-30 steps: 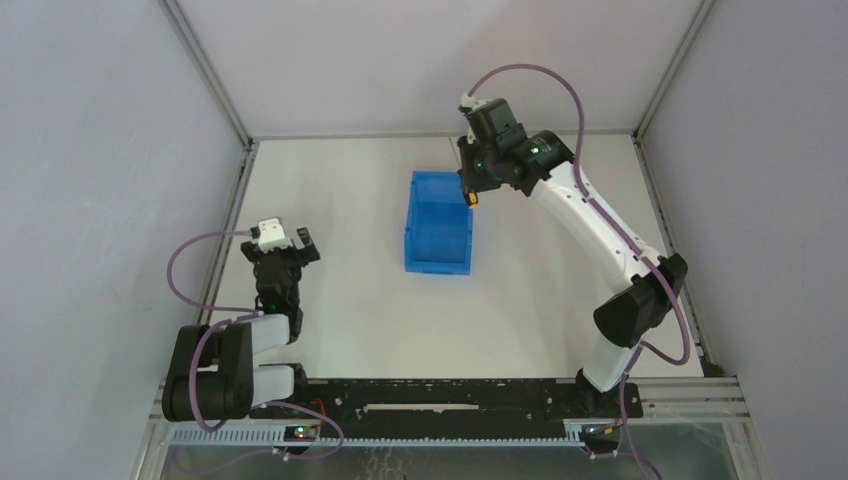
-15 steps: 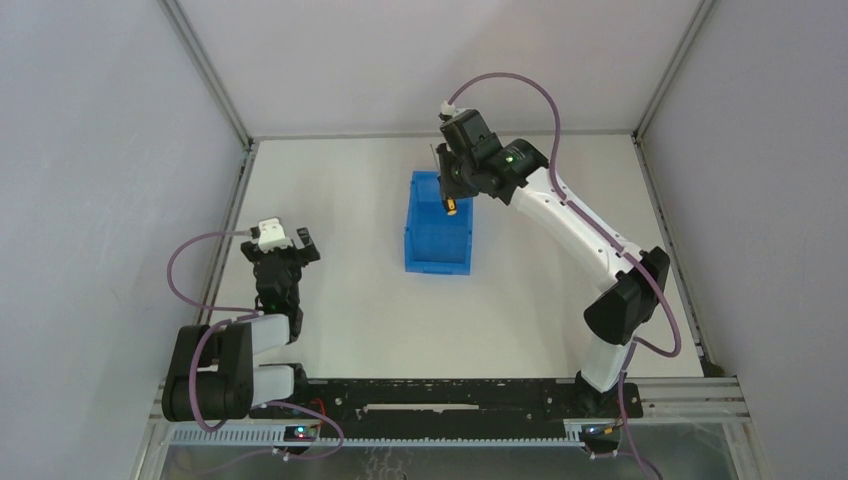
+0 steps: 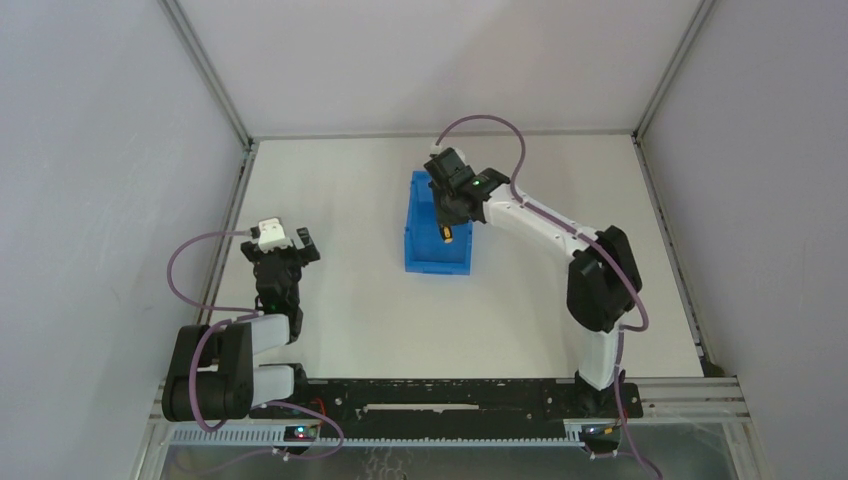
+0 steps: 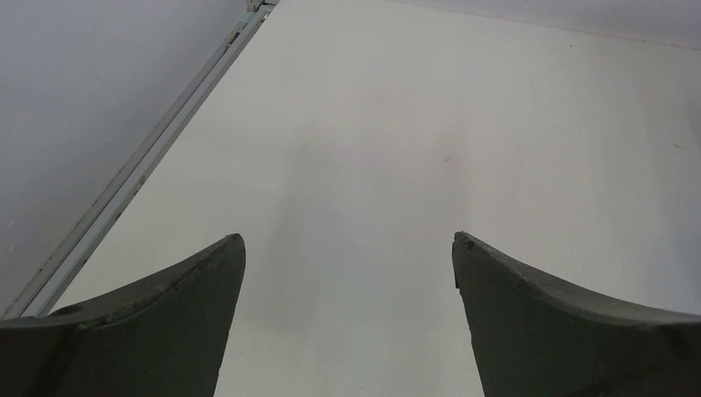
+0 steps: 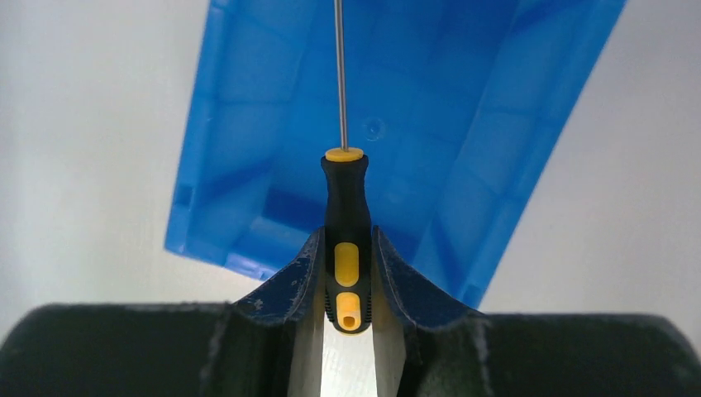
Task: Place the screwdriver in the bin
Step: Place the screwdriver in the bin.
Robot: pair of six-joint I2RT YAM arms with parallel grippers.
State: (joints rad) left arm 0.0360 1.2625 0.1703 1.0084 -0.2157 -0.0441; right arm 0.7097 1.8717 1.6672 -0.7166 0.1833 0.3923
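The screwdriver (image 5: pixel 345 217) is sitting clamped by its black-and-yellow handle between the jaws of the right gripper (image 5: pixel 347 248), its thin shaft pointing away from the wrist toward the blue floor of the bin (image 5: pixel 240 141). From above, the tool is hanging over the bin's open top, toward its far half and inside the line of its walls; whether any part is touching the plastic I cannot tell. The carry appears to be ending and the release is coming up: the next move is calling for the jaws to part so the tool drops in, perhaps after a slight lowering so the shaft does not bounce out. Nothing is standing between the tool and the bin floor. Well to the left of the bin, the left gripper (image 4: pixel 347 241) is hovering over the white table (image 4: pixel 397 124), jaws wide apart and gripping nothing.
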